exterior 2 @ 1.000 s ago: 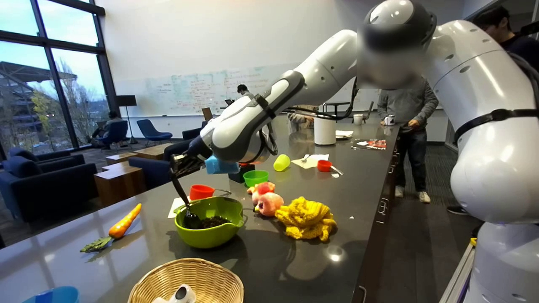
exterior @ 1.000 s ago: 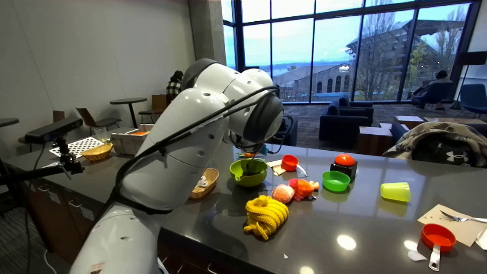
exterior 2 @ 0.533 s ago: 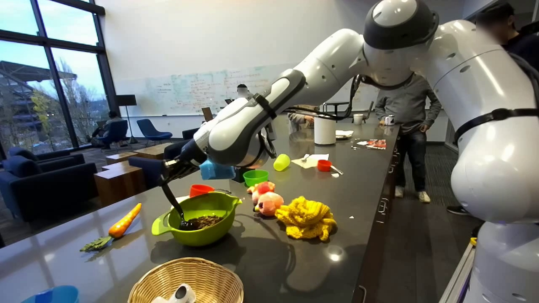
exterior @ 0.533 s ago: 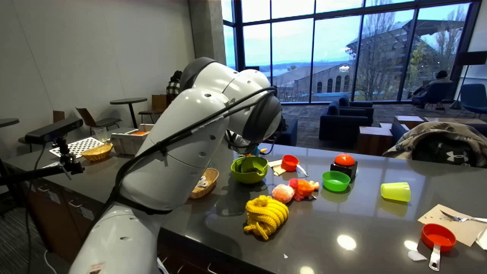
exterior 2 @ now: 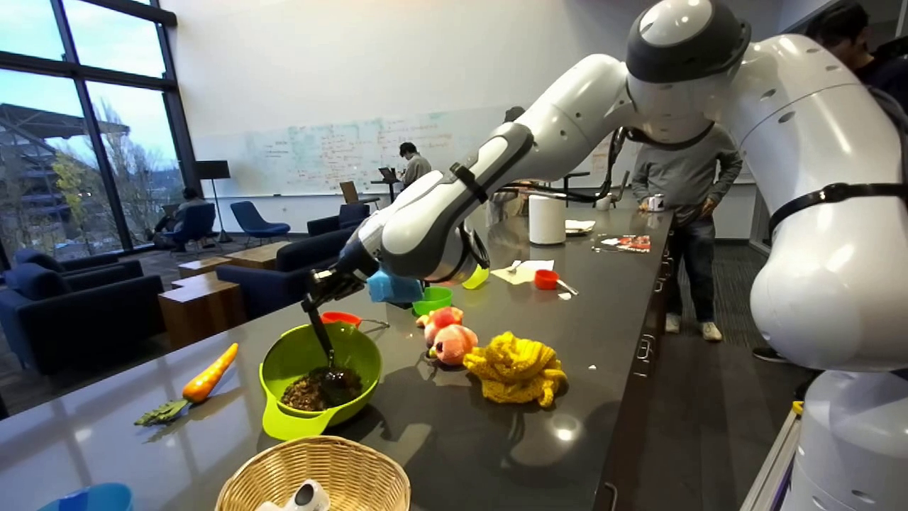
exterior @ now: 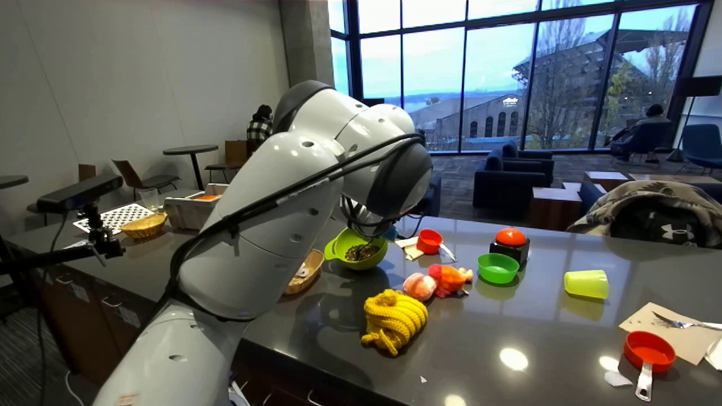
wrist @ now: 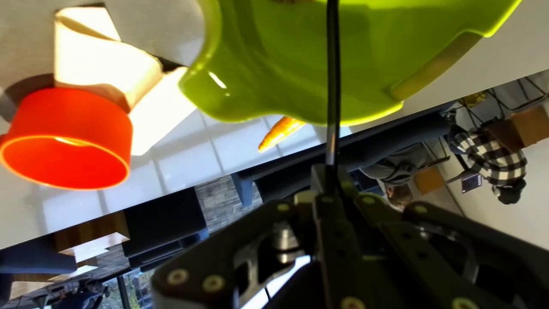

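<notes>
Hand (wrist: 328,174) clamped on slim utensil (wrist: 333,86); crumbly bits (exterior 2: 305,394) in glossy bowl (exterior 2: 292,351).

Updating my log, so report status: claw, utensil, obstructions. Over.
Claw shut on black utensil. Utensil's end inside tilted green bowl. Red cup nearby, apparently not obstructing.

Black utensil (wrist: 333,81) in tilted green bowl (exterior 2: 291,351)

Daylight enters tall windows (exterior: 431,65) — the glossy countertop (exterior: 474,344) carries glare spots. In the wrist view, paper (wrist: 101,60) glares white.
</notes>
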### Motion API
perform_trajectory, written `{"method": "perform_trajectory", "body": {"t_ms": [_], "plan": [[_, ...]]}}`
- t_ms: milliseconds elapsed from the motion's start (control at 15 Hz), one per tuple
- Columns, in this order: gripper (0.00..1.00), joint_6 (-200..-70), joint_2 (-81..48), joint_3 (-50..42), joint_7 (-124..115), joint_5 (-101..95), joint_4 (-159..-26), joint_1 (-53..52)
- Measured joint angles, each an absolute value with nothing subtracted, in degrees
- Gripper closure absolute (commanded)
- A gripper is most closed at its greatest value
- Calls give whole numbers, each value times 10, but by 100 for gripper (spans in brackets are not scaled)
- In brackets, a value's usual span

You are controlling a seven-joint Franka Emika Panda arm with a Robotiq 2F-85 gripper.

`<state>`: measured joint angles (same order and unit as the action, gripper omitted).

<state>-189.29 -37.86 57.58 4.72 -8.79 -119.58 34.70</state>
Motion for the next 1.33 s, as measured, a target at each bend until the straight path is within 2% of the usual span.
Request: {"method": "perform_trajectory", "body": {"t_ms": [467, 1333], "plan": [[99, -1892, -378, 576, 47, -88, -1192, 363], [99, -1876, -377, 575, 47, -88, -1132, 285]]}}
